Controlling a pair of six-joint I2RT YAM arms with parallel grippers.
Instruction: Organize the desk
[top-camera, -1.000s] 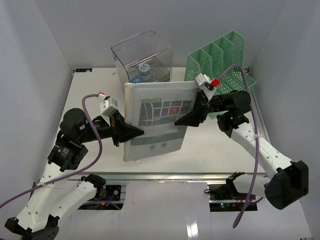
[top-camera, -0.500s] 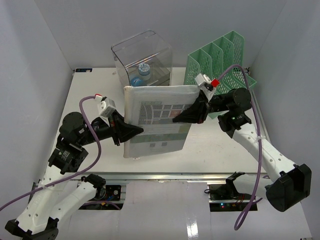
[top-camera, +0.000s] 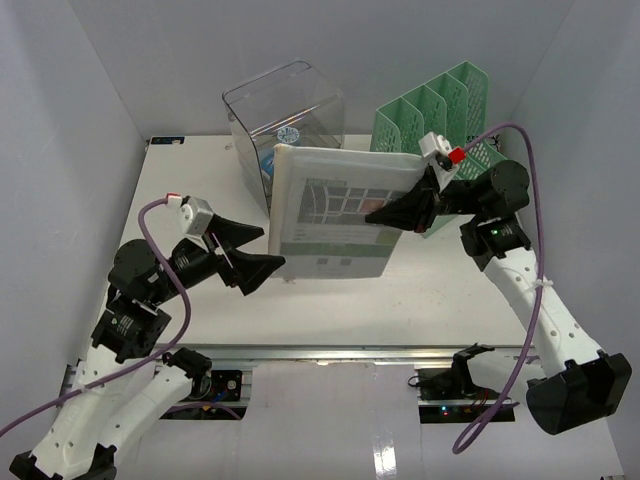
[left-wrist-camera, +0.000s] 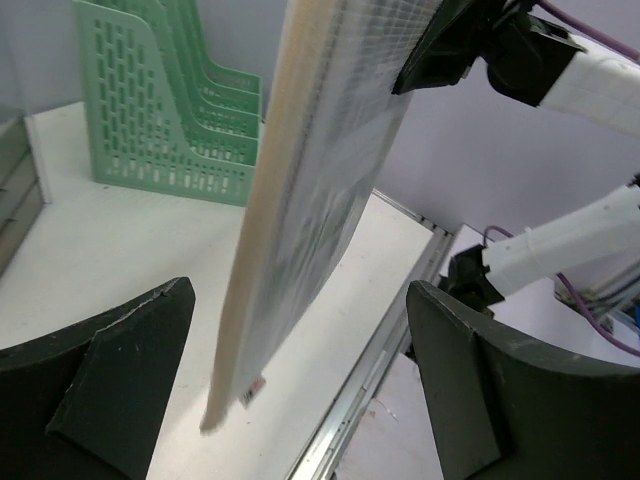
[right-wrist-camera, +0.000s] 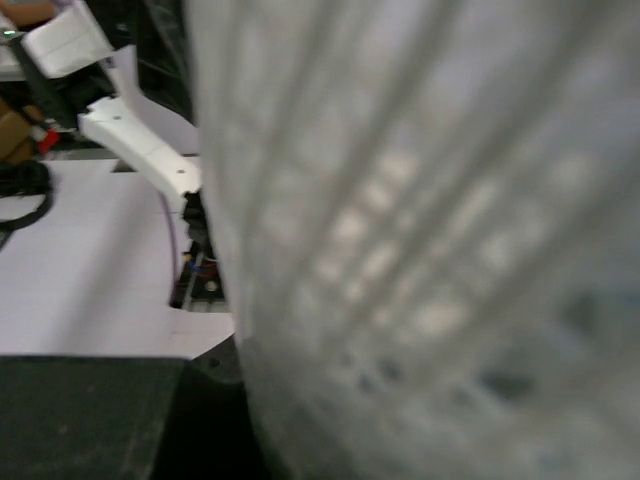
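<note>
Now my right jaws are pinching the upright folder by its right edge, rack just beyond, while my left jaws are gaping clear.

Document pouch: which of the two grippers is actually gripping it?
The right gripper, shut on the right edge of the document pouch. The left gripper is wide open, its fingers on either side of the pouch without touching.

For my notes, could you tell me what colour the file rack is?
Green rack, best in the left wrist view.
</note>
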